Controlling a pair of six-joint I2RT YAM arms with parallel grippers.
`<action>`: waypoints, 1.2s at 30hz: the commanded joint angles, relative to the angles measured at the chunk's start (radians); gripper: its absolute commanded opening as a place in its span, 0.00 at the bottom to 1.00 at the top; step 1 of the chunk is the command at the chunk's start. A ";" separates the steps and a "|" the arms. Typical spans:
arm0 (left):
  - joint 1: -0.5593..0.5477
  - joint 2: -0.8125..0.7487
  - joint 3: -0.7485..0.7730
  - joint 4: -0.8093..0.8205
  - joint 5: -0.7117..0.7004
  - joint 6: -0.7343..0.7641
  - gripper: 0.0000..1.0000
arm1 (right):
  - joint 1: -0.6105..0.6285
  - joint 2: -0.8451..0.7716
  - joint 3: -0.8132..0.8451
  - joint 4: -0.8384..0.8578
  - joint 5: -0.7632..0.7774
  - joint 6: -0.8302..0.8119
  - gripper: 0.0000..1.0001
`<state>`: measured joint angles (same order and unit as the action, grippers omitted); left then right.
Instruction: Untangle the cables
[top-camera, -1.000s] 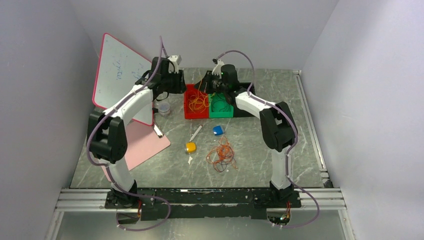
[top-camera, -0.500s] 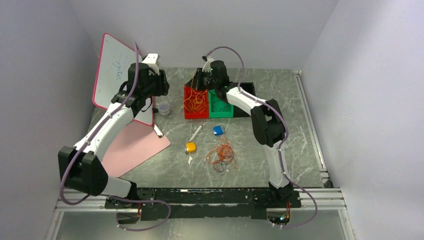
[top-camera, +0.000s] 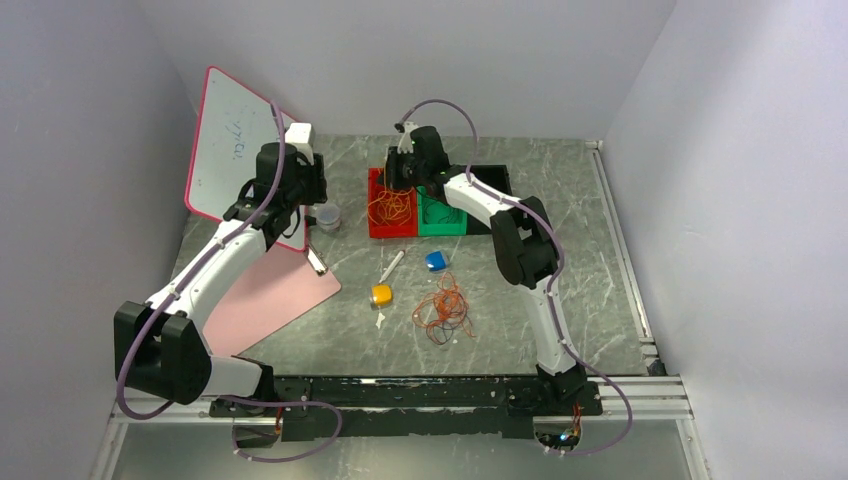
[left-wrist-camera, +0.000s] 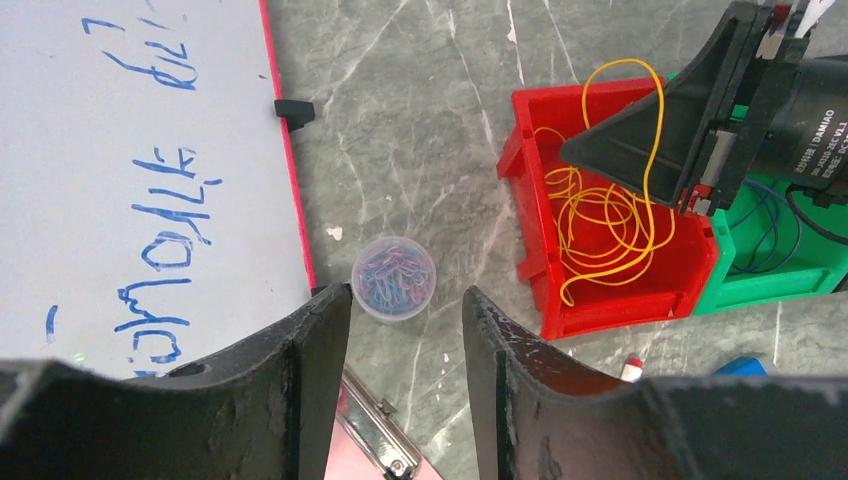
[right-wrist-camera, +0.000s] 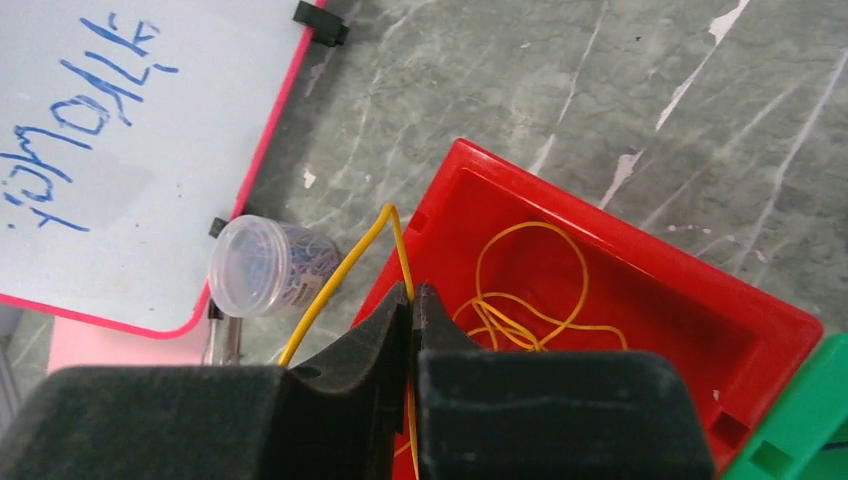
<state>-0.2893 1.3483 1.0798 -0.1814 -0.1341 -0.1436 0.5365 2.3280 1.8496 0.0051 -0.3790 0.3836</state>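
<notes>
Tally by kind.
Three lots of cables: yellow cables (top-camera: 390, 207), dark-blue cables (left-wrist-camera: 765, 235), orange tangle (top-camera: 443, 308). Three bins: red bin (top-camera: 392, 232), green bin (top-camera: 442, 229), black bin (top-camera: 500, 175). One whiteboard (top-camera: 225, 150), one clipboard (top-camera: 270, 290), one tub of paper clips (top-camera: 327, 216), one white pen (top-camera: 391, 265), one blue block (top-camera: 436, 261), one yellow block (top-camera: 381, 294).

Worktop (top-camera: 560, 260) grey, white-veined. Red bin (left-wrist-camera: 527, 215), green bin (left-wrist-camera: 770, 285). Cables (left-wrist-camera: 600, 225) in red bin yellow; loose tangle (top-camera: 442, 308) orange-red plus dark strands. Whiteboard (left-wrist-camera: 130, 150) white, pink-red rim, blue scribbles.

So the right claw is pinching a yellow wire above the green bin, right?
Not quite. The right claw pinches the yellow wire above the red bin, not the green one; the right wrist view shows it.
</notes>
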 joint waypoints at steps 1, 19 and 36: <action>0.010 -0.018 -0.005 0.057 -0.024 0.014 0.50 | -0.003 -0.006 0.015 -0.046 0.035 -0.058 0.09; 0.010 -0.014 -0.006 0.060 -0.016 0.019 0.48 | -0.001 -0.082 -0.036 -0.104 0.105 -0.133 0.35; 0.010 -0.017 -0.008 0.059 -0.002 0.022 0.48 | 0.045 -0.155 -0.061 -0.248 0.253 -0.288 0.64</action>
<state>-0.2890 1.3483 1.0794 -0.1608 -0.1394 -0.1341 0.5720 2.2295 1.8069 -0.2073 -0.1661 0.1417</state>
